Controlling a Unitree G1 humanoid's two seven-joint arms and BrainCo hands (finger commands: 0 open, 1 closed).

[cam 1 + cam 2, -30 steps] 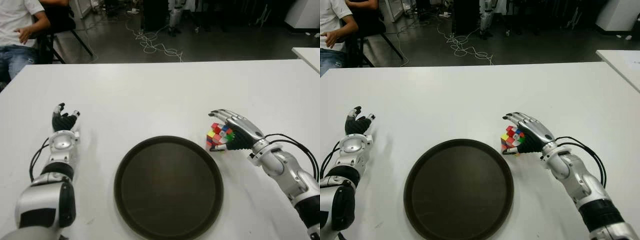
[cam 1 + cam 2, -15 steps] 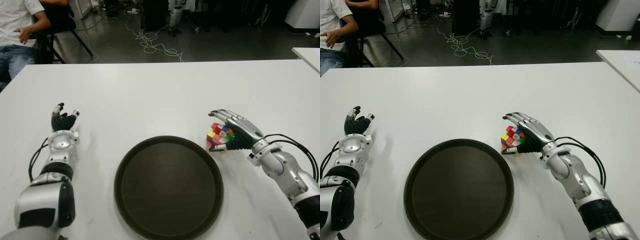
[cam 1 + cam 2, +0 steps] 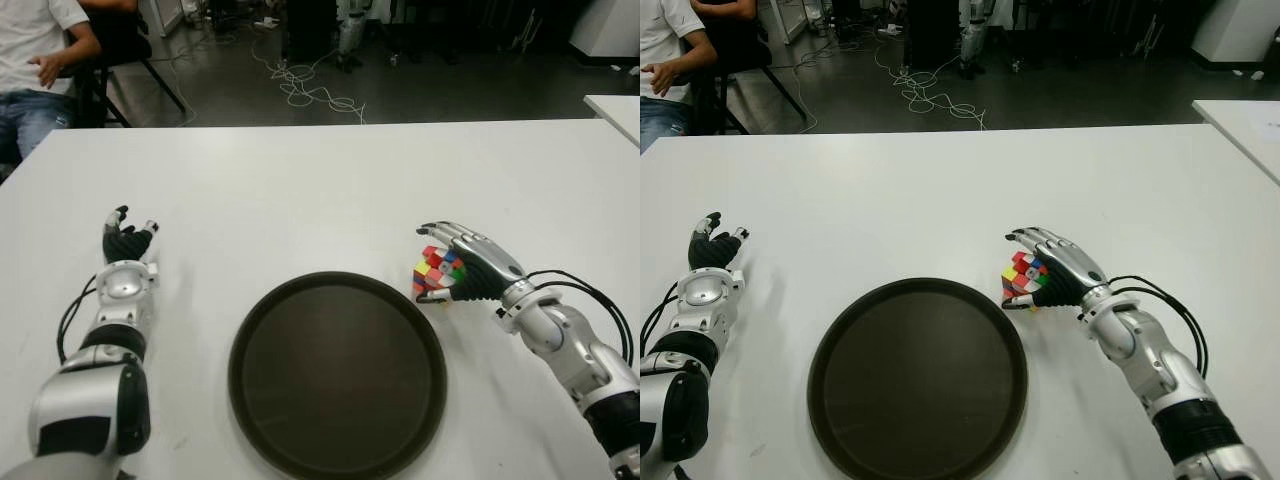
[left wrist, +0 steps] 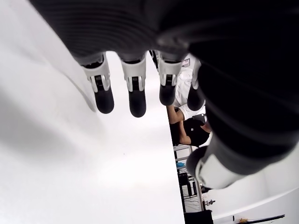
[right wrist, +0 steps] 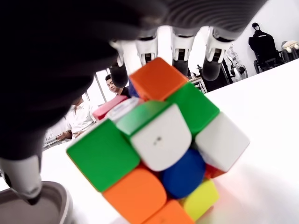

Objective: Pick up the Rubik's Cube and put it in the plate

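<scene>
Rubik's Cube [image 3: 438,274], light, rigid, slick-faced, sits on table between open fingers and thumb of right hand [image 3: 470,268], not yet gripped, beside plate [image 3: 338,372]; left hand [image 3: 127,246] idles open near table's [image 3: 320,190] left edge.

No legible text, no labels, no brand marks, no numbers, no signs in any view, small dark mark on one white cube sticker, unreadable

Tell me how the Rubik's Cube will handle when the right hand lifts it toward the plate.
The Rubik's Cube, not yet held by the right hand, looks rigid, so it should not deform. Its glossy, rounded tiles may slip. Its layers appear slightly twisted out of line, so a squeeze might turn them. Flat faces should keep it from rolling on the plate. The left hand shows left of the plate.
</scene>
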